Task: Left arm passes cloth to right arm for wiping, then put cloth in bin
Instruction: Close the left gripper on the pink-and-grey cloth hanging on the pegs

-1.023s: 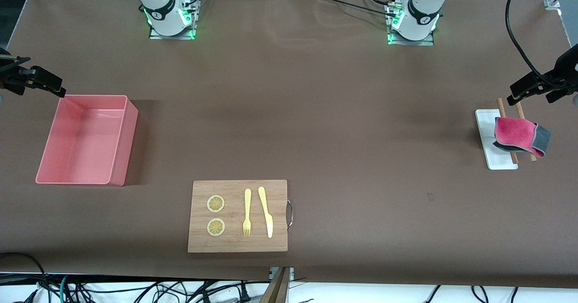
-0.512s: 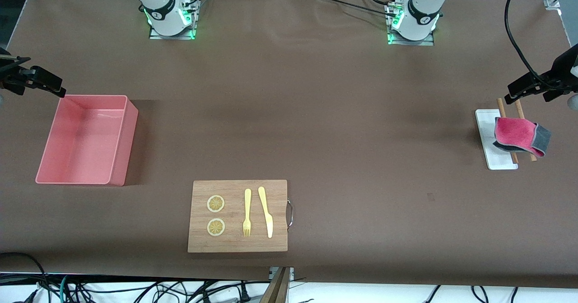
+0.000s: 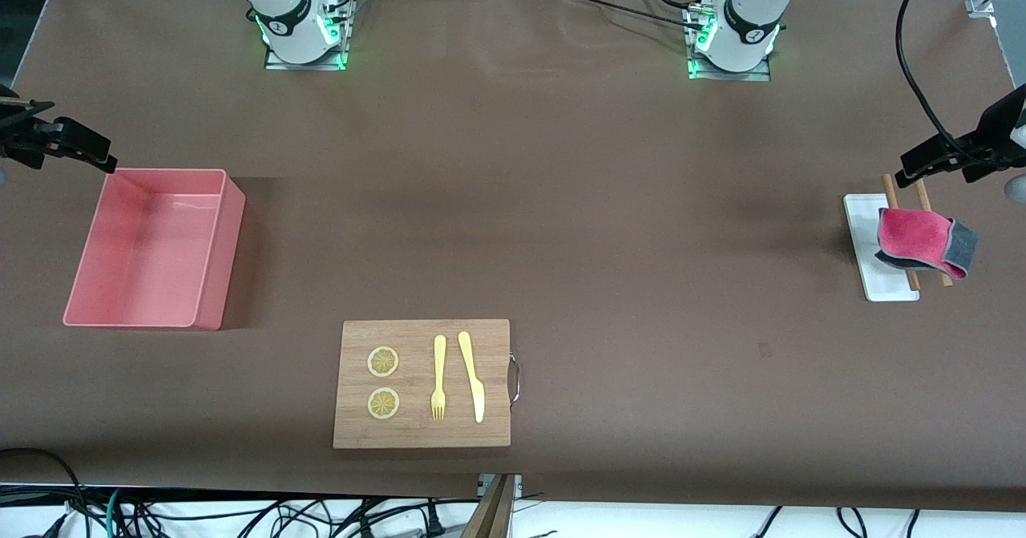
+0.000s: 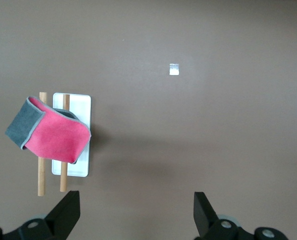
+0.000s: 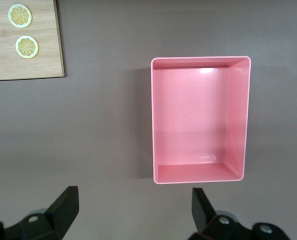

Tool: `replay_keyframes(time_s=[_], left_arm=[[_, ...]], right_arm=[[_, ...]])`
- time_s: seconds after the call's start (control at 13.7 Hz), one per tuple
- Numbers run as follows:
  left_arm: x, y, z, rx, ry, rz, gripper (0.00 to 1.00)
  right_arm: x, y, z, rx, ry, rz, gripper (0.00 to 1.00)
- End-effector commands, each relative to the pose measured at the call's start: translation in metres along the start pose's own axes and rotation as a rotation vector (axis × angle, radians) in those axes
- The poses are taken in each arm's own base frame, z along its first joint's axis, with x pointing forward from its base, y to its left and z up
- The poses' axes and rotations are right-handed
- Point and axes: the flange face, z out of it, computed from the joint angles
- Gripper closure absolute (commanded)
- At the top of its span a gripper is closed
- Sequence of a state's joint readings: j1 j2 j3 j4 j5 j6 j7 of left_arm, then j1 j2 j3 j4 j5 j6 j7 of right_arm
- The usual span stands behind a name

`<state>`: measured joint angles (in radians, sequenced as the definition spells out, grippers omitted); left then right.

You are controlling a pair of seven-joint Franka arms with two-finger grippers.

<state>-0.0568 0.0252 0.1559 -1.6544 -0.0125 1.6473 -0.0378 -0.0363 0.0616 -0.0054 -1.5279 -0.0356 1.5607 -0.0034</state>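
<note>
The cloth [image 3: 922, 241], crimson-pink with a dark grey face, lies folded over two wooden sticks [image 3: 888, 187] at the left arm's end of the table; it also shows in the left wrist view [image 4: 53, 135]. My left gripper [image 3: 922, 163] is open and empty in the air, over the table just by the sticks' ends; its fingers stand wide apart in the left wrist view [image 4: 137, 200]. The pink bin [image 3: 152, 245] stands empty at the right arm's end and shows in the right wrist view [image 5: 201, 120]. My right gripper [image 3: 96, 155] is open and empty, up by the bin's corner [image 5: 135, 197].
The sticks rest on a small white tray [image 3: 862, 225]. A wooden board [image 3: 421, 434] with a metal handle lies near the front camera and carries two lemon slices [image 3: 383, 362], a yellow fork [image 3: 438, 378] and a yellow knife [image 3: 473, 376].
The left arm has shifted very slightly near the sticks' ends. The cloth, the bin and the right arm have not moved.
</note>
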Motion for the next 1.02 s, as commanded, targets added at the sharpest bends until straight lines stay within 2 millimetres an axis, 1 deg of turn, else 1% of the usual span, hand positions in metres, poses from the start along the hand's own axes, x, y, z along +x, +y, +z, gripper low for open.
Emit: replay_keyframes(time_s=[0.0,0.15,0.29,0.37,0.51,0.58,0.66,0.73,0.8,0.88,0.95], left_arm=[[0.024,-0.04,0.049,0.036,-0.083,-0.04,0.0],[0.05,-0.059,0.098,0.092,-0.159,-0.02,0.0],[0.077,-0.085,0.131,0.131,-0.203,0.054,0.0],[0.084,-0.095,0.14,0.13,-0.214,0.068,0.0],[0.089,-0.122,0.16,0.118,-0.235,0.081,0.0],[0.094,-0.139,0.166,0.117,-0.217,0.103,0.0],[0.098,-0.151,0.174,0.112,-0.204,0.145,0.0],[0.101,-0.169,0.18,0.109,-0.184,0.164,0.0],[0.103,-0.18,0.187,0.107,-0.176,0.176,0.0],[0.103,-0.186,0.192,0.099,-0.177,0.182,0.0],[0.104,-0.192,0.199,0.095,-0.179,0.179,0.0]], right_arm=[[0.004,0.003,-0.005,0.0,0.007,-0.012,0.0],[0.004,0.003,-0.005,0.0,0.009,-0.012,0.0],[0.004,0.002,-0.005,0.0,0.009,-0.013,0.0],[0.004,0.001,-0.005,0.0,0.007,-0.015,0.0],[0.005,-0.001,-0.003,-0.001,0.004,-0.015,0.0],[0.005,-0.002,-0.003,-0.001,0.003,-0.016,0.0],[0.007,-0.003,0.001,-0.001,-0.002,-0.012,0.0],[0.012,-0.003,0.011,-0.003,-0.021,-0.022,0.0],[0.013,-0.004,0.012,-0.006,-0.02,-0.025,0.0],[0.016,-0.007,0.02,-0.009,-0.032,-0.03,0.0],[0.027,-0.012,0.042,-0.013,-0.067,-0.039,0.0]])
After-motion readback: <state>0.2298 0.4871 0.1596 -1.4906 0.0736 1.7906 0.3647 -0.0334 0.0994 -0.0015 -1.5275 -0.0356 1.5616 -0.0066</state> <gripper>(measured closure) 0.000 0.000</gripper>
